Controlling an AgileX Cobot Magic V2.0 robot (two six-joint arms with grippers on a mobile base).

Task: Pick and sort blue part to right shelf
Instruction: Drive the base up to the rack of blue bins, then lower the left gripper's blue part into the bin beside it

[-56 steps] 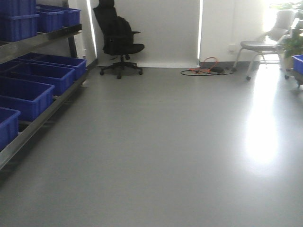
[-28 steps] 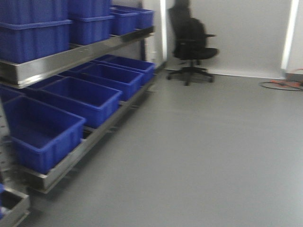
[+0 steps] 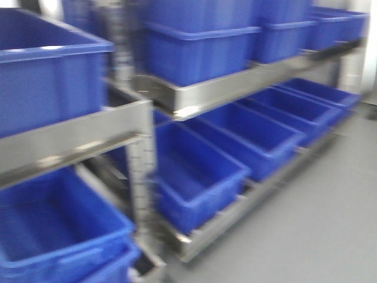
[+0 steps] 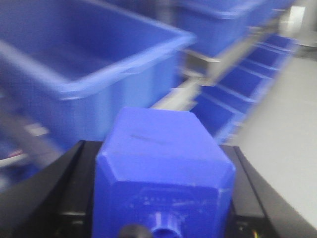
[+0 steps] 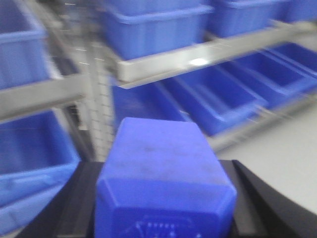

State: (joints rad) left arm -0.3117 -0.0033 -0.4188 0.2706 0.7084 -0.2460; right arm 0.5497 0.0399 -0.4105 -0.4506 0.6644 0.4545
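Observation:
Each wrist view shows a blue part clamped between black jaws. My left gripper [image 4: 159, 173] is shut on a solid-blue block [image 4: 161, 139], its round knob toward the camera. My right gripper [image 5: 163, 178] is shut on a second blue part [image 5: 163, 148]. A stainless-steel rack [image 3: 206, 91] with rows of large blue tubs [image 3: 200, 168] fills the front view, close ahead. I cannot tell from these frames whether it is the right shelf. Neither gripper shows in the front view.
A steel upright [image 3: 141, 177] stands between two rack bays. One big blue tub [image 4: 84, 64] is just beyond the left gripper, and lower tubs [image 5: 223, 94] lie past the right one. Grey floor [image 3: 318, 230] shows at the lower right. All views are motion-blurred.
The front view has swung left: the black chair and most of the floor have left the frame, and the rack of blue tubs has come much closer.

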